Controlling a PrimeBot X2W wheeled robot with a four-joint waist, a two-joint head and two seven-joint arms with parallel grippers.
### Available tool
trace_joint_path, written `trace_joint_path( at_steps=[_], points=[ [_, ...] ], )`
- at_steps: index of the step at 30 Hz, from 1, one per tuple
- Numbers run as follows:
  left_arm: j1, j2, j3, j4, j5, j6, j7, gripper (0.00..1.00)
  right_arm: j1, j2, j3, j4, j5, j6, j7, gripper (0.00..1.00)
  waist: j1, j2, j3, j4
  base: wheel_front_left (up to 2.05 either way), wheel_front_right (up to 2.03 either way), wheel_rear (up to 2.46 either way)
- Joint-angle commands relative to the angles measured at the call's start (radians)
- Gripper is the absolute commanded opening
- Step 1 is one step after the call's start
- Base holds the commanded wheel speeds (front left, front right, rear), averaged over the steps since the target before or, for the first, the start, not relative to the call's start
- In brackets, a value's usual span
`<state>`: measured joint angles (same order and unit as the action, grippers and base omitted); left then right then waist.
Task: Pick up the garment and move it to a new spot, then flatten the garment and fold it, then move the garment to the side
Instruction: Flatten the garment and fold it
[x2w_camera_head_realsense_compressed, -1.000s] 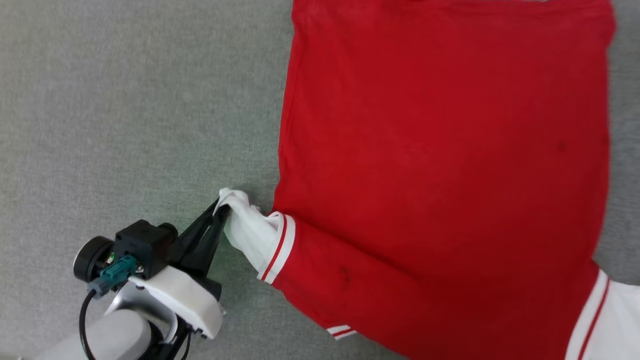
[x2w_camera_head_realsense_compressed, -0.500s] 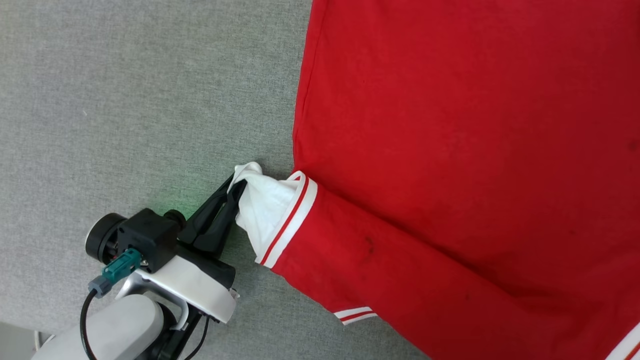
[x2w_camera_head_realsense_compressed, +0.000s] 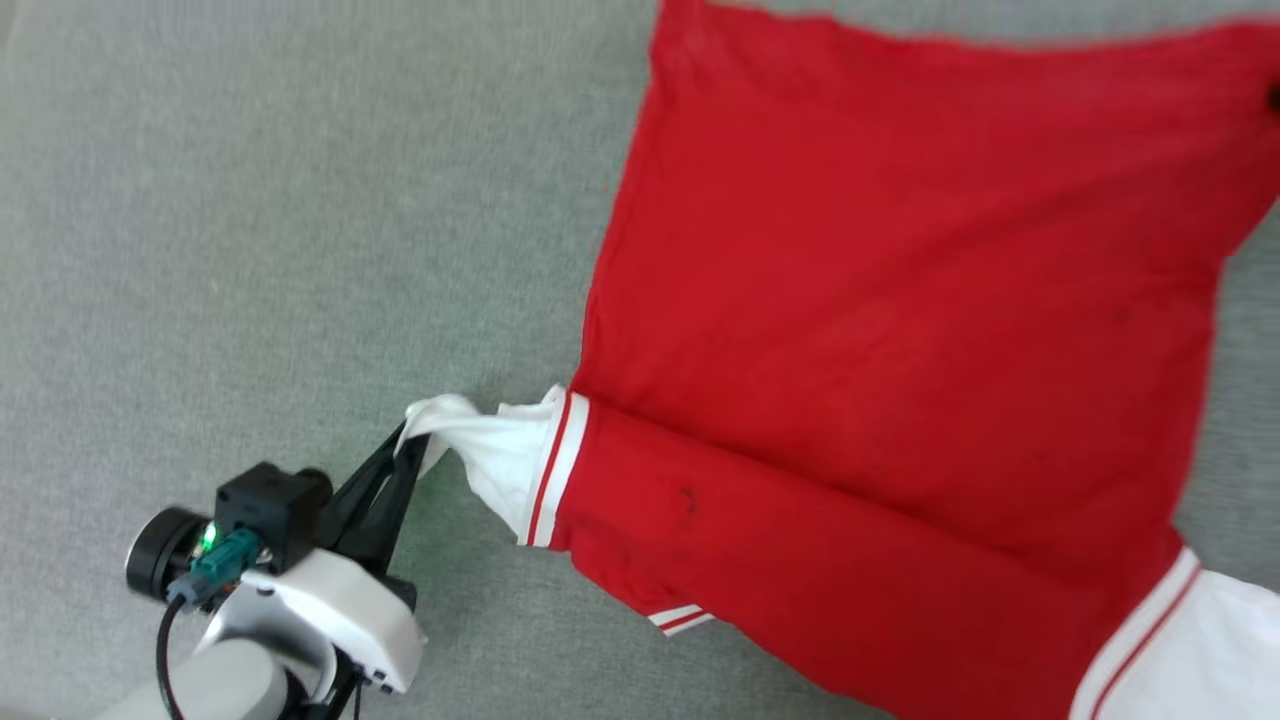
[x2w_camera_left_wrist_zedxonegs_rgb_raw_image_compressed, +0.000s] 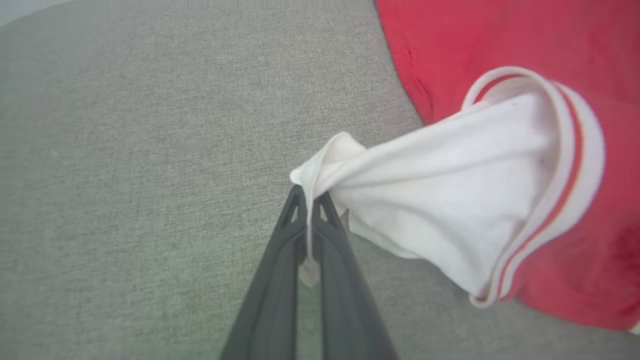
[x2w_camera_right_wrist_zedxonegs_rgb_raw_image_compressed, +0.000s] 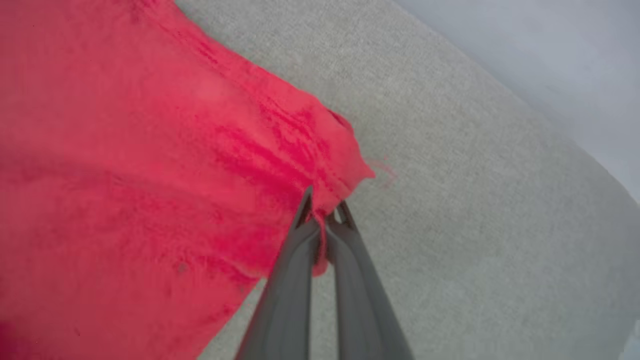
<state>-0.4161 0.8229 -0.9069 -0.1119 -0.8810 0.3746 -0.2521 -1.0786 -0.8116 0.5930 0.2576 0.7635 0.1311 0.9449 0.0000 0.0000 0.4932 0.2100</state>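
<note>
Since half a second ago, the white sleeve (x2w_camera_left_wrist_zedxonegs_rgb_raw_image_compressed: 440, 200) has been drawn out from a bunched lump into a taut cone, and your right tool (x2w_camera_right_wrist_zedxonegs_rgb_raw_image_compressed: 324, 212) has just closed. You have the left tool (x2w_camera_head_realsense_compressed: 405, 448) clamped together on the very tip of that sleeve, with a sliver of white cloth pinched between its dark tips, low at the left of the head view. The right tool is clamped on a red corner of the garment (x2w_camera_head_realsense_compressed: 900, 300), a small fold of red cloth caught between its tips. The garment lies on the grey desk (x2w_camera_head_realsense_compressed: 250, 220), plain red side up, spread across the right of the head view. A fold runs diagonally across its lower part, and striped trim edges the cuff. The other white sleeve (x2w_camera_head_realsense_compressed: 1200, 650) sits at the lower right corner.
</note>
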Motion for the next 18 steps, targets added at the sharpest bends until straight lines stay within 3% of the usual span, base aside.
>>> trace_joint_path(
  at_steps=[1, 6, 12, 18],
  points=[
    [0.019, 0.007, 0.003, -0.002, -0.005, 0.007, -0.006, 0.0, 0.032, -0.022, 0.012, -0.02, 0.011, -0.001, -0.01, 0.0, 0.0, 0.0, -0.073, -0.048, 0.0, 0.0, 0.0],
    [0.074, 0.041, 0.0, -0.016, -0.026, 0.025, -0.002, 0.0, 0.196, -0.139, 0.047, -0.141, 0.083, -0.001, -0.08, 0.0, 0.0, 0.0, -0.149, -0.094, 0.0, 0.0, 0.0],
    [0.123, 0.072, 0.005, -0.033, -0.047, 0.047, -0.003, 0.0, 0.473, -0.255, 0.014, -0.237, 0.156, -0.001, -0.178, 0.0, 0.0, 0.0, -0.206, -0.14, 0.0, 0.0, 0.0],
    [0.157, 0.097, 0.012, -0.051, -0.056, 0.062, -0.005, 0.0, 0.787, -0.275, -0.059, -0.221, 0.206, -0.001, -0.271, 0.0, 0.0, 0.0, -0.229, -0.172, 0.0, 0.0, 0.0]
  ],
)
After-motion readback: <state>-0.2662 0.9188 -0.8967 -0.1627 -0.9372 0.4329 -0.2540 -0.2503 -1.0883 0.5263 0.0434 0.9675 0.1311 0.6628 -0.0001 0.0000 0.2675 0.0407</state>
